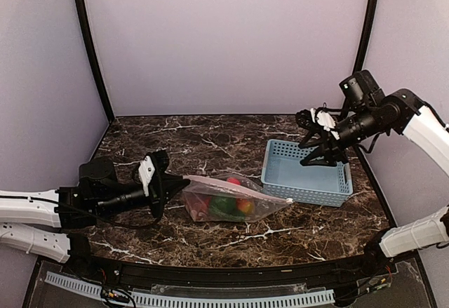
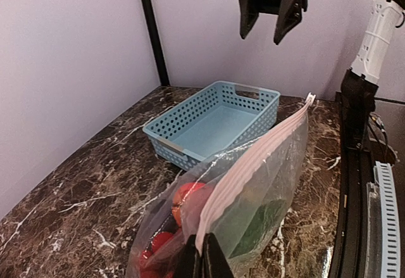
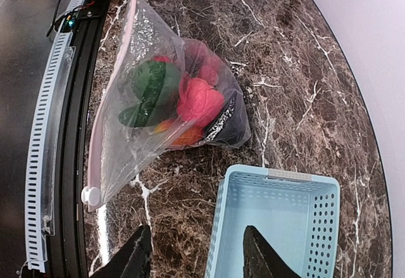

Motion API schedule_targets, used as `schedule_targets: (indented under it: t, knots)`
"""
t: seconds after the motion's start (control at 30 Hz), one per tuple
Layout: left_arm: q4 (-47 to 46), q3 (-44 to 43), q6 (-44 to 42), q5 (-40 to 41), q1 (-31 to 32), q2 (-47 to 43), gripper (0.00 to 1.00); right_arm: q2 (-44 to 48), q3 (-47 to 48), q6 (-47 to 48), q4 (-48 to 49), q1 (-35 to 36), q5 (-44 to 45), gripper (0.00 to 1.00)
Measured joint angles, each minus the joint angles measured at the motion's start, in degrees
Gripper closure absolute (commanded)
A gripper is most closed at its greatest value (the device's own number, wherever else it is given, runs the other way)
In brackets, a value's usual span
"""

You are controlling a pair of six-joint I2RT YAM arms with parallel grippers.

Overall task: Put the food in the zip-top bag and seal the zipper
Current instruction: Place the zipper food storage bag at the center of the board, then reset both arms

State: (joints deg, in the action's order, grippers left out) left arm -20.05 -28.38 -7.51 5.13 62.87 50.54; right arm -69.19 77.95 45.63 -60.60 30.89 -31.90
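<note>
Two grippers: left gripper (image 2: 202,260) clamped on zipper (image 2: 254,164) end, right gripper (image 3: 199,256) agape, empty, clear of zip-top bag (image 3: 158,101).

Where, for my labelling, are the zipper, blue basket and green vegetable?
zipper (image 2: 253,161): left wrist view, middle of the pinkish strip.
blue basket (image 3: 247,169): right wrist view, its grey-handled rim.
green vegetable (image 3: 152,82): right wrist view, its middle.

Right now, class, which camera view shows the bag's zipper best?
The left wrist view: the zipper runs large and close from the left gripper, which pinches it, to its far tip. The right wrist view shows it as a thin edge, cut off at the top; the top external view shows a clear but smaller strip.
</note>
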Motion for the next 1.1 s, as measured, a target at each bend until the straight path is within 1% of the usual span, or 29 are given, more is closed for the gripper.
schedule_targets:
  t: [0.1, 0.13, 0.23, 0.27, 0.3, 0.33, 0.37, 0.47, 0.5, 0.57, 0.67, 0.7, 0.77, 0.8, 0.83, 0.97, 1.1]
  knots:
    - [0.48, 0.61, -1.14, -5.07, 0.02, 0.2, 0.94, 1.31, -1.55, -0.7, 0.0, 0.0, 0.02, 0.52]
    - [0.48, 0.85, -1.38, -6.29, 0.02, 0.22, 0.89, 1.44, -1.97, -0.94, 0.02, 0.0, 0.02, 0.52]
    - [1.49, 1.38, -2.23, -8.96, 0.02, 0.31, 0.84, 1.73, -3.5, -1.75, 0.15, 0.0, 0.0, 0.52]
    - [2.29, 1.38, -2.56, -9.57, 0.02, 0.44, 0.75, 1.77, -3.93, -1.92, 0.22, 0.0, 0.0, 0.52]
    - [3.26, 1.38, -2.64, -10.08, 0.02, 0.55, 0.7, 1.79, -4.24, -2.05, 0.26, 0.0, 0.0, 0.52]
    - [4.28, 1.38, -2.91, -10.32, 0.02, 0.61, 0.62, 1.81, -4.55, -2.21, 0.31, -0.02, 0.0, 0.52]
    - [5.16, 1.33, -3.39, -10.45, 0.02, 0.68, 0.56, 1.79, -4.79, -2.25, 0.39, -0.02, 0.02, 0.52]
    - [11.06, -0.28, -4.24, -9.07, 0.02, 1.01, 0.47, 1.79, -4.92, -2.64, 0.76, -0.26, 0.0, 0.52]
    - [12.68, -0.9, -4.83, -8.22, 0.02, 1.01, 0.4, 1.79, -4.92, -2.73, 1.01, -0.5, -0.04, 0.52]
    - [16.37, -2.49, -6.38, -5.57, 0.02, 0.28, 0.32, 1.68, -4.9, -3.15, 1.6, -1.29, -0.17, 0.5]
    - [19.82, -3.34, -8.48, -0.81, 0.02, -2.84, 0.25, 1.6, -4.79, -4.68, 3.61, -3.76, -0.42, 0.42]
    - [20.72, -3.52, -9.2, 1.07, 0.02, -4.15, 0.22, 1.6, -4.79, -5.66, 4.81, -4.85, -0.39, 0.34]
    - [22.34, -4.28, -10.34, 4.11, 0.02, -6.21, 0.21, 1.6, -4.79, -7.85, 7.52, -7.13, 0.0, 0.16]
    - [23.02, -5.03, -10.97, 5.38, 0.02, -6.69, 0.2, 1.6, -4.79, -9.18, 9.16, -8.28, 0.39, 0.04]
    - [23.5, -5.73, -11.34, 6.19, 0.02, -6.78, 0.2, 1.64, -4.81, -10.75, 10.91, -9.31, 0.92, 0.02]
    - [24.85, -9.09, -11.89, 8.04, 0.02, -5.81, 0.19, 1.73, -4.87, -16.35, 17.62, -12.61, 3.63, 0.01]
    - [25.44, -11.43, -10.84, 12.13, 0.02, -4.26, 0.11, 1.97, -4.85, -21.24, 20.85, -14.62, 5.9, 0.01]
